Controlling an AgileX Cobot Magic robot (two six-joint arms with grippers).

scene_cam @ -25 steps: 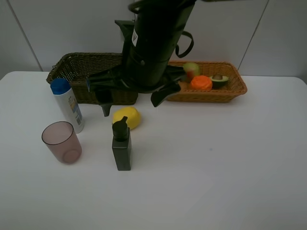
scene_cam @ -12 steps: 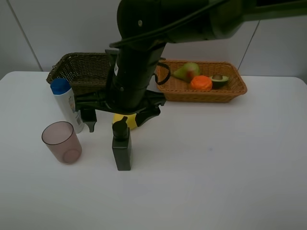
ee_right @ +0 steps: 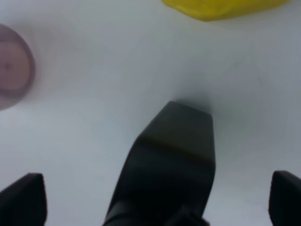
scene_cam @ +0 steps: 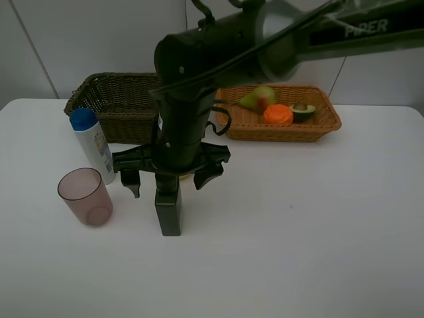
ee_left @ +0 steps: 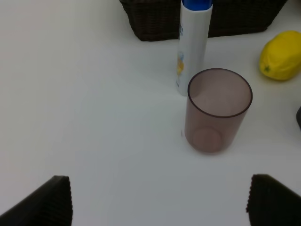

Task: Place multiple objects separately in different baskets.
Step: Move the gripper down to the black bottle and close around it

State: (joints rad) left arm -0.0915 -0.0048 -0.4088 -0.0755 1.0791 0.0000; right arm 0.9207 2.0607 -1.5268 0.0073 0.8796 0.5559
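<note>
My right gripper (scene_cam: 167,177) hangs open over the dark green pump bottle (scene_cam: 169,211), one finger on each side of its pump head. In the right wrist view the bottle (ee_right: 169,160) stands between the fingertips with a gap on each side. The yellow lemon (ee_right: 221,7) lies just behind the bottle, hidden by the arm in the exterior view. The pinkish cup (scene_cam: 85,196) and the white blue-capped bottle (scene_cam: 93,144) stand to the left. My left gripper (ee_left: 162,200) is open and empty, short of the cup (ee_left: 217,110). Pear (scene_cam: 258,98), orange (scene_cam: 278,114) and avocado half (scene_cam: 303,111) lie in the light basket (scene_cam: 285,132).
The dark basket (scene_cam: 99,93) stands at the back left, behind the white bottle (ee_left: 194,47). The right arm reaches in from the upper right across both baskets. The lemon (ee_left: 282,61) lies right of the cup.
The right arm has come down and forward from in front of the baskets to over the pump bottle, covering the lemon. Its jaws stayed open.
</note>
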